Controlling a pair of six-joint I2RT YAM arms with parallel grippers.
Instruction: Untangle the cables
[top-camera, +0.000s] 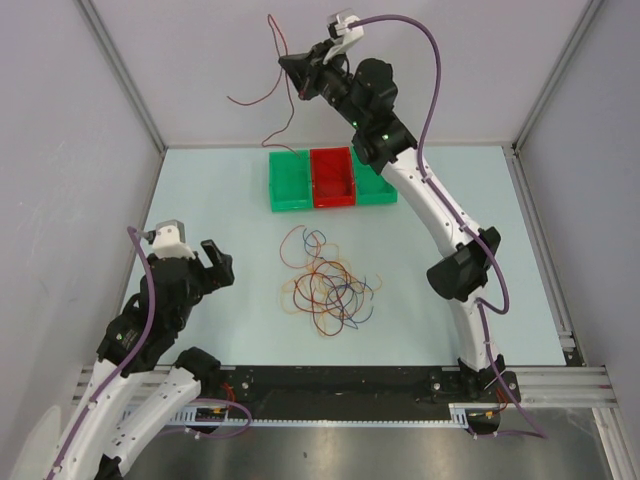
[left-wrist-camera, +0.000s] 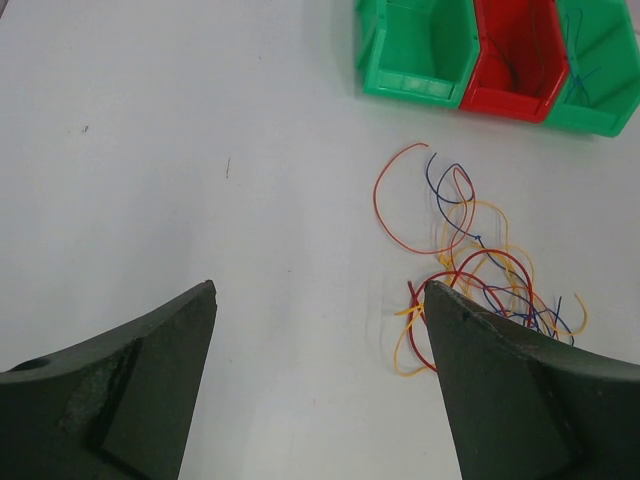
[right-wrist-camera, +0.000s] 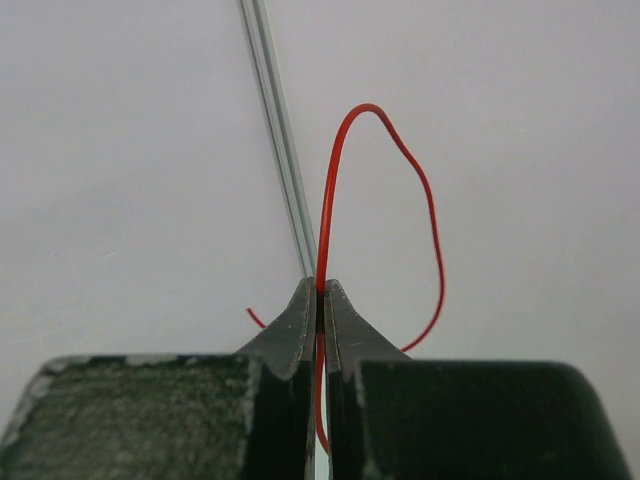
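Progress: early, judging by the pile | right gripper (right-wrist-camera: 318, 290) shut tight on one red cable (right-wrist-camera: 365, 106), held high past the desk's far edge, beyond the bins (top-camera: 290, 180) | left gripper (left-wrist-camera: 318, 290) jaws wide apart, near left edge | cables (top-camera: 325, 290) heaped mid-desk, not yet separated.

This is a robotics lab test cell. A pale blue-green bench (top-camera: 215, 210) is boxed in by plain grey-white wall panels (top-camera: 50, 150) on silver aluminium frame posts (top-camera: 120, 70). A white-and-black left robot arm (top-camera: 128, 410) and its right twin (top-camera: 432, 205) are bolted to a slotted aluminium rail (top-camera: 560, 380). Small green and red plastic sorting bins (top-camera: 332, 180) stand at the back.
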